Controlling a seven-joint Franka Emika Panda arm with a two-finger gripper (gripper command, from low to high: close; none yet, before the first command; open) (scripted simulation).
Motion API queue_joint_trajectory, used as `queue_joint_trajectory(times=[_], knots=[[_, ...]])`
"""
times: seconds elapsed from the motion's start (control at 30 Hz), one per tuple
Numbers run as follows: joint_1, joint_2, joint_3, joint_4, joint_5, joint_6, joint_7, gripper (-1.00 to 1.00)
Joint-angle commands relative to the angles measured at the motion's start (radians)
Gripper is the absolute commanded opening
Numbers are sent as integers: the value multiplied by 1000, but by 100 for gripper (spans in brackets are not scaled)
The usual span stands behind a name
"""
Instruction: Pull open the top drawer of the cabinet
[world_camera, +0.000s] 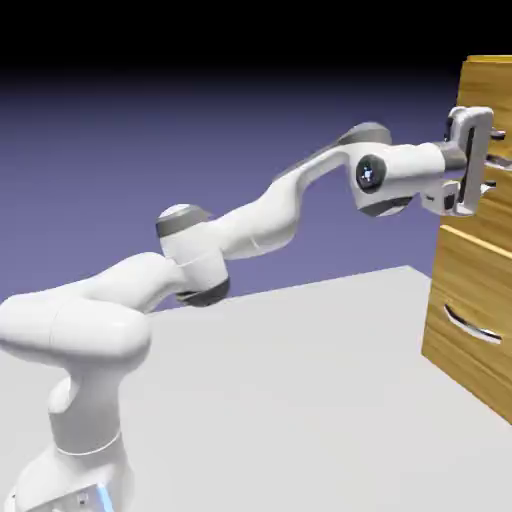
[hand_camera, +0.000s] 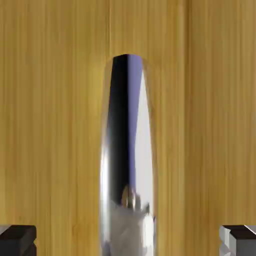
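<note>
Hand view, nearest first: the two dark grey fingertips (hand_camera: 18, 239) sat at the bottom corners, one at each side, with a wide gap between them. The silver bar handle (hand_camera: 127, 155) stood in that gap, running up the middle of the frame as a polished, mirror-like strip (it reflected dark and pale bands). Neither fingertip touched the handle; bare wood showed on both sides of it. Pincer therefore read as released, straddling the handle without clamping it. Behind the handle, golden-brown wood grain of the top drawer (hand_camera: 55, 100) filled the whole frame.

Exterior view: the white arm (world_camera: 200, 250) rose from the lower left over the grey table (world_camera: 300, 400) and reached right to the cabinet (world_camera: 470, 340), which stood at the right edge. The gripper (world_camera: 480, 165) was level, up against the top drawer front near the cabinet's upper edge. The top drawer looked flush with the cabinet face, so not yet pulled out. Below it, the lower drawer handle (world_camera: 470, 325) was well clear of the hand. Blue-violet backdrop beyond.
</note>
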Motion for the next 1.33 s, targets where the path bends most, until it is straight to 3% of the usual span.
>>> queue_joint_trajectory(times=[0.0, 0.8, 1.03, 1.17, 1.2, 1.3], knots=[[21, 4, 0, -36, 0, -15, -6, -100], [559, 117, -89, -906, -129, -349, -114, -100], [681, -133, -73, -873, -188, -210, -320, -100], [777, -125, -124, -977, -241, -219, -335, -100], [777, -125, -124, -977, -241, -219, -335, 100], [840, -98, -166, -1049, -284, -229, -330, 100]])
